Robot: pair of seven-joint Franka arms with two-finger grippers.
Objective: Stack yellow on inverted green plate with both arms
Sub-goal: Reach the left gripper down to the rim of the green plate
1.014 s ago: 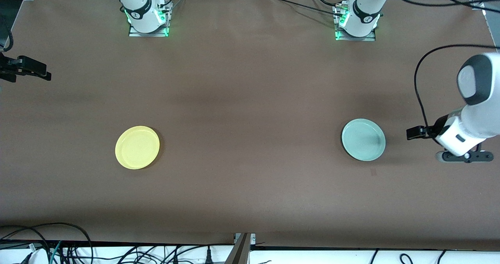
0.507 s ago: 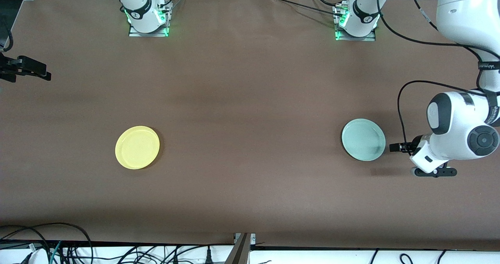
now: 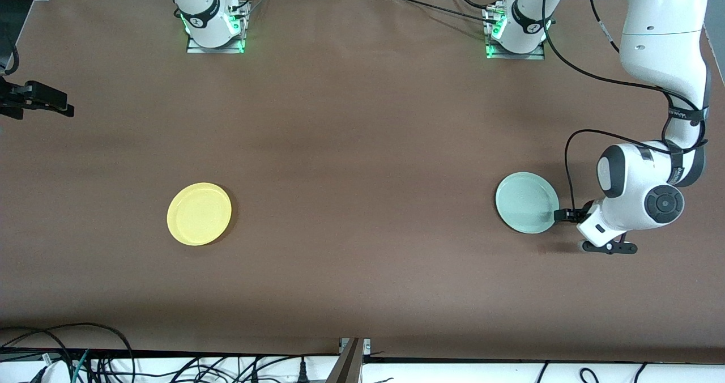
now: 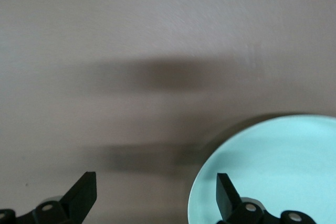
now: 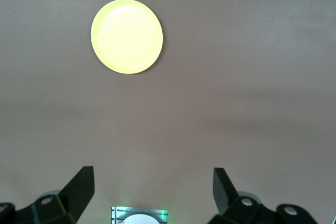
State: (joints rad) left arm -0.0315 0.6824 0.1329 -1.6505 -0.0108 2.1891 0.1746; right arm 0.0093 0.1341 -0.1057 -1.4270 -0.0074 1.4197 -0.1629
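The yellow plate [image 3: 199, 213] lies rim up toward the right arm's end of the table; it also shows in the right wrist view [image 5: 126, 36]. The green plate [image 3: 527, 202] lies rim up toward the left arm's end. My left gripper [image 3: 562, 215] is low at that plate's edge, on the side toward the table's end. In the left wrist view it [image 4: 155, 177] is open, one finger over the green plate's rim [image 4: 273, 166] and the other over bare table. My right gripper [image 5: 152, 174] is open and empty, high over the table near its base, and waits.
The brown table cover [image 3: 362, 162] is bare between the two plates. The arm bases [image 3: 215, 29] [image 3: 515, 32] stand along the table's edge farthest from the front camera. My black right gripper juts in at the right arm's end.
My left arm has swung in and come down, bringing its gripper to the green plate's edge. Both plates and the right arm have not moved.
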